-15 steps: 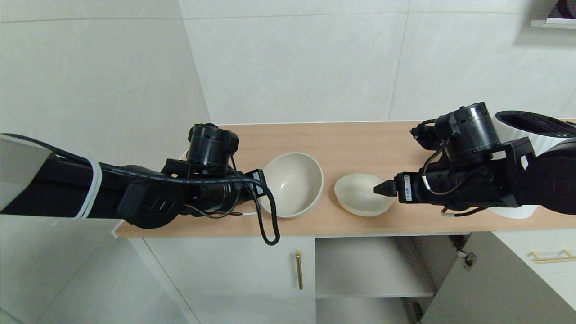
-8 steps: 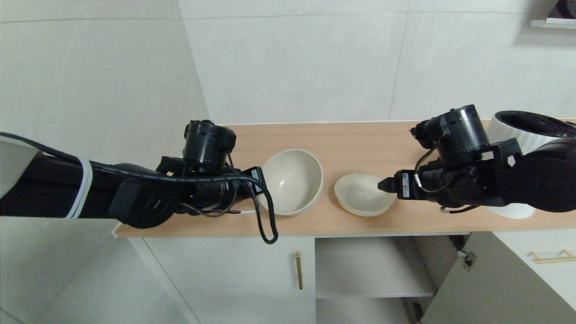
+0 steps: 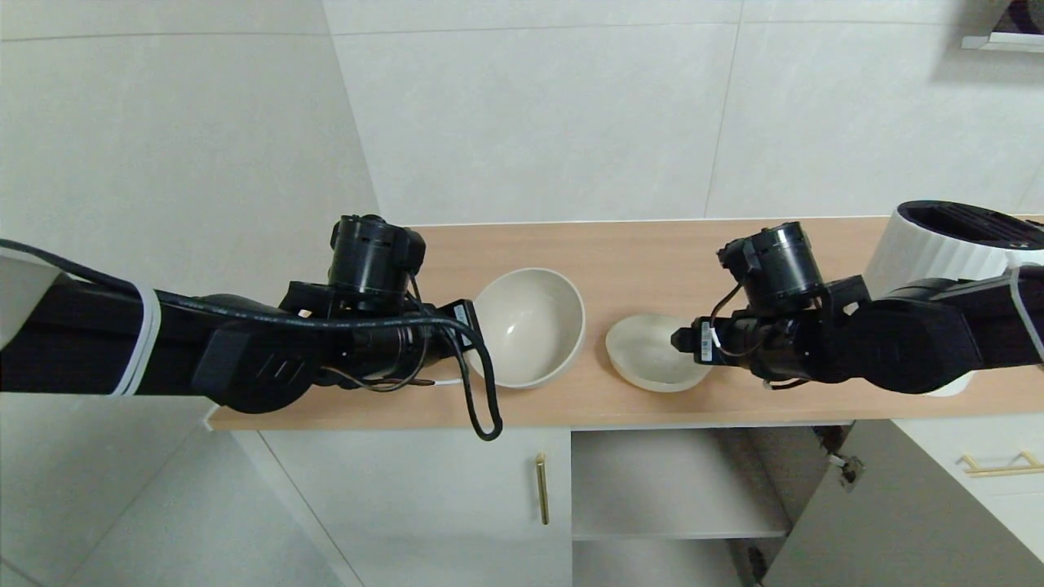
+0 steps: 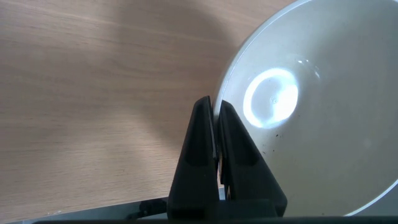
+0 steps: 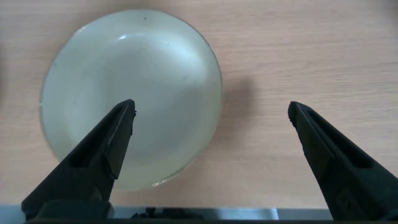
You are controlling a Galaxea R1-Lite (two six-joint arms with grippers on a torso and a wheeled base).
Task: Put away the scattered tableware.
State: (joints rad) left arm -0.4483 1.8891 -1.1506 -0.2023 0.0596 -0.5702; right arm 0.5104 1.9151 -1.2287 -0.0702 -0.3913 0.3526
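A large cream bowl point(image 3: 534, 322) hangs tilted just above the wooden counter point(image 3: 652, 261). My left gripper point(image 3: 473, 336) is shut on its left rim; in the left wrist view the two fingers point(image 4: 205, 134) pinch the rim of the bowl point(image 4: 311, 124). A small shallow cream bowl point(image 3: 648, 355) sits on the counter to the right of it. My right gripper point(image 3: 679, 338) hovers at that bowl's right edge, open wide. In the right wrist view the gripper point(image 5: 211, 112) has one finger over the small bowl point(image 5: 130, 99) and the other over bare wood.
A white appliance with a black top point(image 3: 938, 236) stands at the counter's right end, behind my right arm. Below the counter a cabinet stands open with a shelf point(image 3: 661, 530), its door point(image 3: 856, 522) swung out to the right. A tiled wall backs the counter.
My right arm has come down and moved left, bringing its open gripper to the small bowl's rim. My left gripper has raised the large bowl slightly.
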